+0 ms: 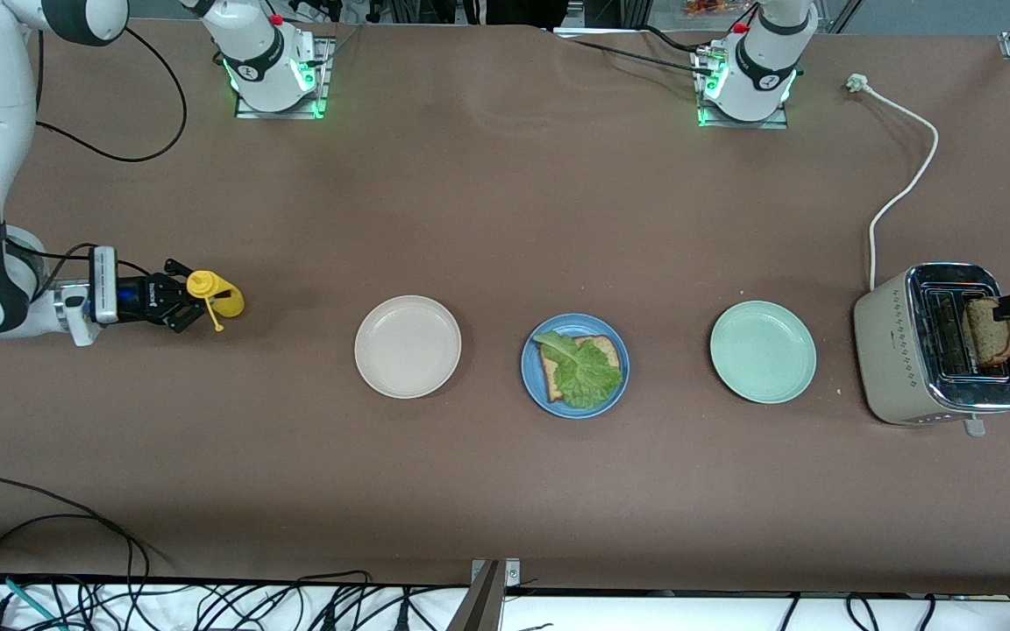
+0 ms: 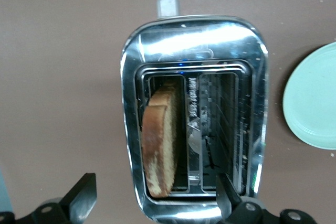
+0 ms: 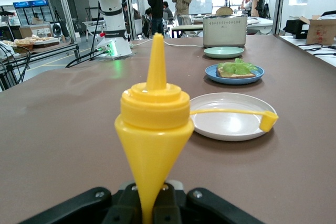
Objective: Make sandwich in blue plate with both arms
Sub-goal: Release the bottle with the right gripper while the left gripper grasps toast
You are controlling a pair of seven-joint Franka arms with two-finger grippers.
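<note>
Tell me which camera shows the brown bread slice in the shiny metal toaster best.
The left wrist view: it looks straight down on the brown bread slice standing in one slot of the shiny metal toaster. The front view shows the slice small, partly hidden. The right wrist view shows only its top, far off.

Left claw (image 2: 155, 203) spread wide over toaster (image 1: 899, 350); bread slice (image 2: 160, 142) fills one slot, other slot free.
</note>
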